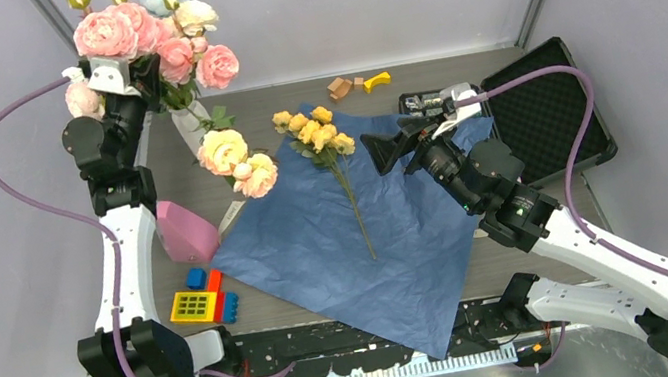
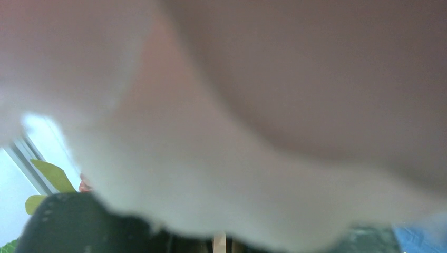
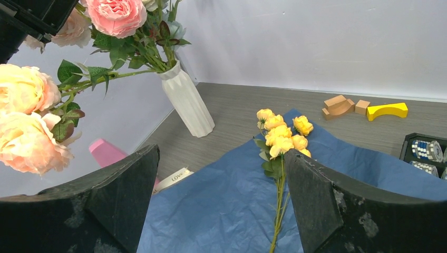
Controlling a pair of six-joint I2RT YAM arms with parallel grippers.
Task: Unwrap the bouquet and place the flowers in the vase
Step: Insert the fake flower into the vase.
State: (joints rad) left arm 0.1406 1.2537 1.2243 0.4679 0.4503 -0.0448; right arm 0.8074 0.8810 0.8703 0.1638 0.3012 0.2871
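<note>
Right hand (image 3: 221, 154) spread wide near small yellow roses (image 3: 282, 132) on crinkled dark-blue paper (image 3: 221, 205); left hand (image 1: 151, 79) shut, high beside tall ribbed white vase (image 3: 188, 104).

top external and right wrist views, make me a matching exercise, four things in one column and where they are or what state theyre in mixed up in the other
Things:
1. yellow roses
2. vase
3. right gripper
4. yellow curved block

Place or state:
a. open, over the paper
b. lying on the blue paper
c. at the table's far edge, beside the brown blocks
d. holding pink blooms, back left

Pairs: 1-b, 2-d, 3-a, 4-c
</note>
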